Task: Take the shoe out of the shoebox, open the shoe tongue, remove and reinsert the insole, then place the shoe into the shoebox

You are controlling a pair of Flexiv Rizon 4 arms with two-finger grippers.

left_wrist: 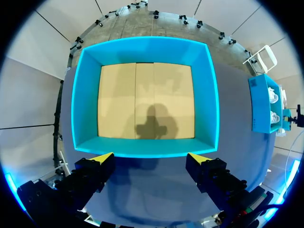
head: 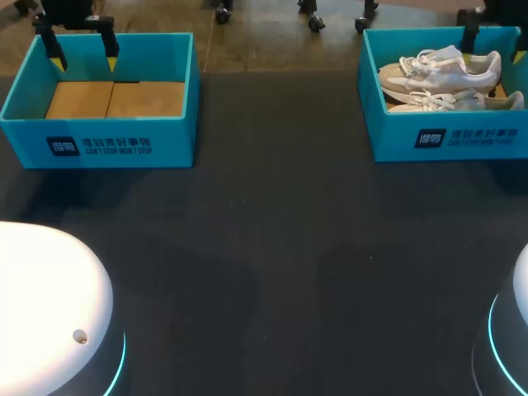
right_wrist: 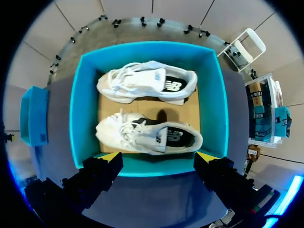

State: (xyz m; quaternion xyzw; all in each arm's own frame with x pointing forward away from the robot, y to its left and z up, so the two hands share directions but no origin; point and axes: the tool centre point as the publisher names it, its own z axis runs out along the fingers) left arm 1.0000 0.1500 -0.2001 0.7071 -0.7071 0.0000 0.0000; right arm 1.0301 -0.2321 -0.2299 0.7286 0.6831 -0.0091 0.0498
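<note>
The table (head: 272, 247) carries two blue boxes. The right box (head: 450, 140) holds a pair of white shoes; the left box (head: 99, 144) stands well apart from it, across the table. Inside the right box the far shoe (right_wrist: 147, 80) lies along the back wall and the near shoe (right_wrist: 147, 135) along the front wall, close side by side

The likeliest trouble is a crowded grab. With the shoes so close, fingers coming down for one may catch the other, or hook its loose laces (right_wrist: 126, 130) and drag both up. A descent too near the front wall could also strike the right box and shove or tip it

The right pincer (right_wrist: 157, 156) hangs above the right box's front wall, fingers wide and holding nothing. The near shoe lies just ahead of it and lower, its length running across the gap; the far shoe is beyond. The left pincer (left_wrist: 151, 157), equally wide and empty, hangs over the left box, well apart from the right box
</note>
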